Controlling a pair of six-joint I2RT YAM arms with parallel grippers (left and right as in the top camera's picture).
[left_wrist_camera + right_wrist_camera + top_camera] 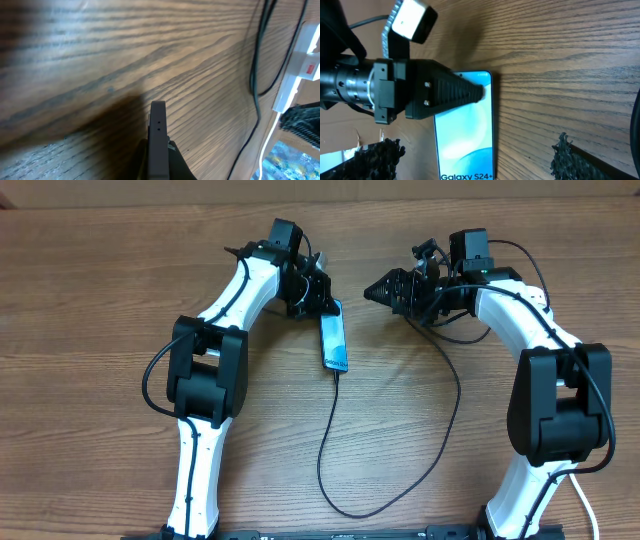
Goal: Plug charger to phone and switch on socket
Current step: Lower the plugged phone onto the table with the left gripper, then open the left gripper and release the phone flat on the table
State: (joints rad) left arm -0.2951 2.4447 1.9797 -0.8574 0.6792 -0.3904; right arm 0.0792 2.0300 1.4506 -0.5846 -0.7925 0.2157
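Two arms flank the phone (334, 340), seen against the wood table (100, 300) at upper centre of the overhead view, screen lit. We read the charger (320, 460) as meeting the phone's lower end. From there it loops toward the bottom of the frame and back up under the right arm. We cannot tell whether the tip is fully seated.

The socket (304, 50) shows only at the right edge of the left wrist view: white, with a red mark.

- **Left gripper** (478, 93): fingers at the phone's top end. Touching or not, we cannot tell.
- **Right gripper** (472, 155): fingers well apart, holding nothing.

Handling, our judgement:
- **Socket:** light plastic on smooth wood, so it will likely skid if shoved sideways. Press its switch straight down with a closed tip.
- **Phone:** slim, glassy and slippery. Take it by the long edges, never across the screen.
- **Charger:** the cable is limp, so hold it at the stiff plug end.
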